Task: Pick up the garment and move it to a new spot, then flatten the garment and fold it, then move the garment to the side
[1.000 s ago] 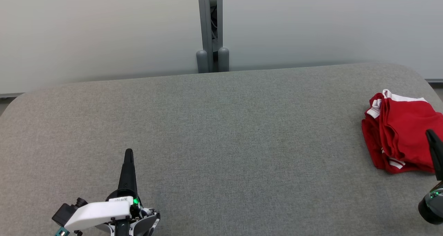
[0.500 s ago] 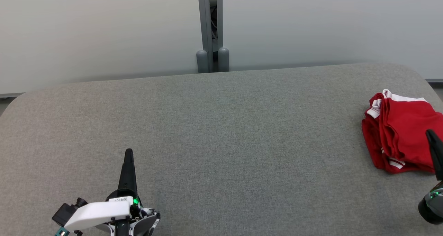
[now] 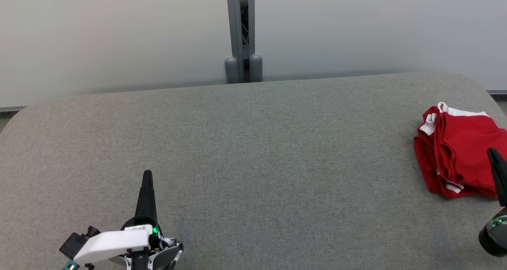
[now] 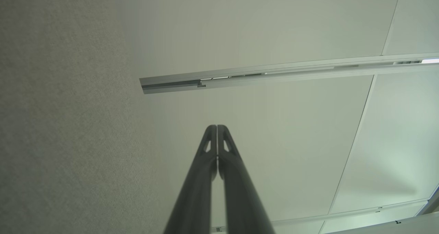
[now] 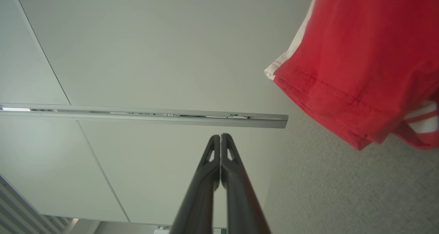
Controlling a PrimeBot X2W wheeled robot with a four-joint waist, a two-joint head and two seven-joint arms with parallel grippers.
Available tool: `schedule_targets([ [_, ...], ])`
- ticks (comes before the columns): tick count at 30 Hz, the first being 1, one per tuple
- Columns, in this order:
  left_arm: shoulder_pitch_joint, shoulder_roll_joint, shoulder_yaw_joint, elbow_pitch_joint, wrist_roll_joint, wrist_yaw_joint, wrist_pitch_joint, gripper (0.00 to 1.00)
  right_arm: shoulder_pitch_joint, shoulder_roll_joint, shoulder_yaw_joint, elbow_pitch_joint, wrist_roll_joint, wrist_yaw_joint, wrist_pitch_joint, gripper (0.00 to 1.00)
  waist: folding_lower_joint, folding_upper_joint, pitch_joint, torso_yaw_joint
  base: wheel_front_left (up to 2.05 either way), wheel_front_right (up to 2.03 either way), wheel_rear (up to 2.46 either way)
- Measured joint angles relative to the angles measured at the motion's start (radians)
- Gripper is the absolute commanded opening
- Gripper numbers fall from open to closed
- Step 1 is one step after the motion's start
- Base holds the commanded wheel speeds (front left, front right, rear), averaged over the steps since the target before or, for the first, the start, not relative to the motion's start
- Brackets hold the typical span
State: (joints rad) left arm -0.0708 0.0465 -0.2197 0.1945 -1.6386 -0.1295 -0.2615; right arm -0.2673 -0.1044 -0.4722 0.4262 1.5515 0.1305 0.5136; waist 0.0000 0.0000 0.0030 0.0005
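The garment (image 3: 459, 151) is red with white trim and lies folded in a small stack at the far right of the grey padded table (image 3: 253, 151). In the right wrist view the garment (image 5: 360, 66) hangs into the upper right corner. My right gripper (image 3: 493, 153) sits at the right edge, in front of the stack's near side, fingers together and holding nothing; its tips (image 5: 220, 138) meet in the right wrist view. My left gripper (image 3: 147, 174) rests low at the lower left, far from the garment, shut and empty, with its tips (image 4: 216, 127) pressed together.
Pale partition panels stand behind the table, joined by a grey post (image 3: 239, 32) at the back middle. The table's rounded corners show at the far left and the far right. Bare grey surface stretches between the two grippers.
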Motion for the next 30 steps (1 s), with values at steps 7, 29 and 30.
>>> schedule_targets([
  [7,0.000,0.000,0.000,0.000,0.000,0.000,0.000,0.00,0.000,0.000,0.001,0.000,0.001,0.000,0.000,0.00,0.0000,0.0001,0.000,0.000,0.00,0.00,0.00],
  [29,0.000,0.000,0.000,0.000,0.000,0.000,0.000,0.00,0.000,-0.001,0.001,0.000,0.001,0.000,-0.001,0.00,0.0000,0.0000,0.000,0.000,0.00,0.00,0.00],
  [30,0.000,0.000,0.000,0.000,0.000,0.000,0.000,0.00,0.000,-0.001,0.001,0.000,0.001,0.000,0.000,0.00,0.0000,0.0001,0.000,0.000,0.00,0.00,0.00],
])
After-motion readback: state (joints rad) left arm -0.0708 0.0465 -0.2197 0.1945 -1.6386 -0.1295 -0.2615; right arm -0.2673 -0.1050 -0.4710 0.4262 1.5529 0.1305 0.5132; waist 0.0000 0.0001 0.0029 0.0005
